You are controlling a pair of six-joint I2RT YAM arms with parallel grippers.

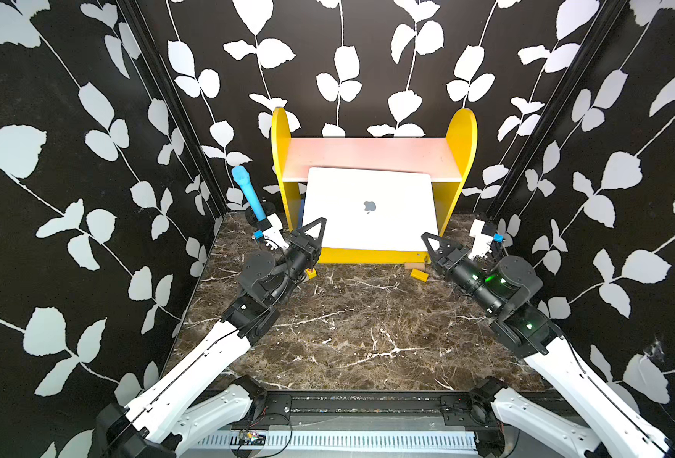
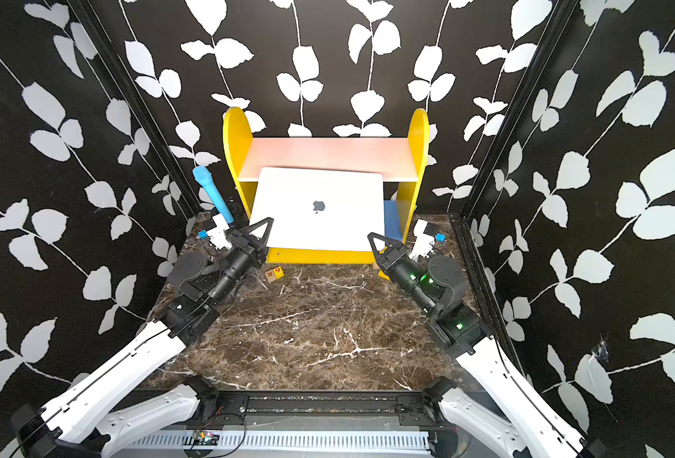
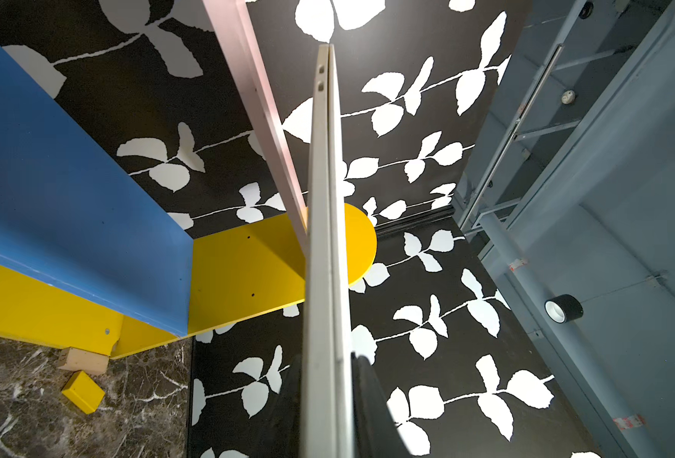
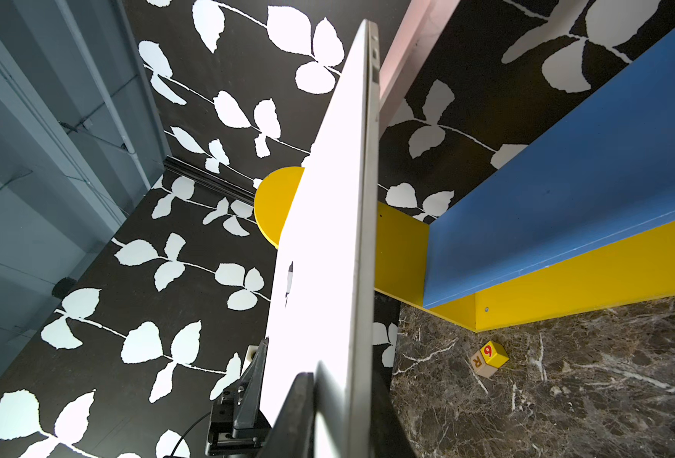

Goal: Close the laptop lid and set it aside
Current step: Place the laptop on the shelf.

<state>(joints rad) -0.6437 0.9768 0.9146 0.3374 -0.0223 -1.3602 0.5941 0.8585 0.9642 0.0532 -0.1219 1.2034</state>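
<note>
Top views: thin silver-white slab laptop [image 1: 367,210], shut, held tilted, matte logo lid [image 2: 320,206] up, far edge at pale pink shelf board [image 1: 367,154] | left gripper [image 1: 316,227] and right gripper [image 1: 427,240] clamp its near corners, probably for balance | left wrist: smooth metal edge between narrowed jaws | right wrist: same grip.

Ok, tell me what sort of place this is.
Probably a staged robot test booth, not a real room: leaf-print walls box in a marble-look tabletop, the left arm and right arm hold a laptop, and a toy-like yellow shelf stands behind.
</note>
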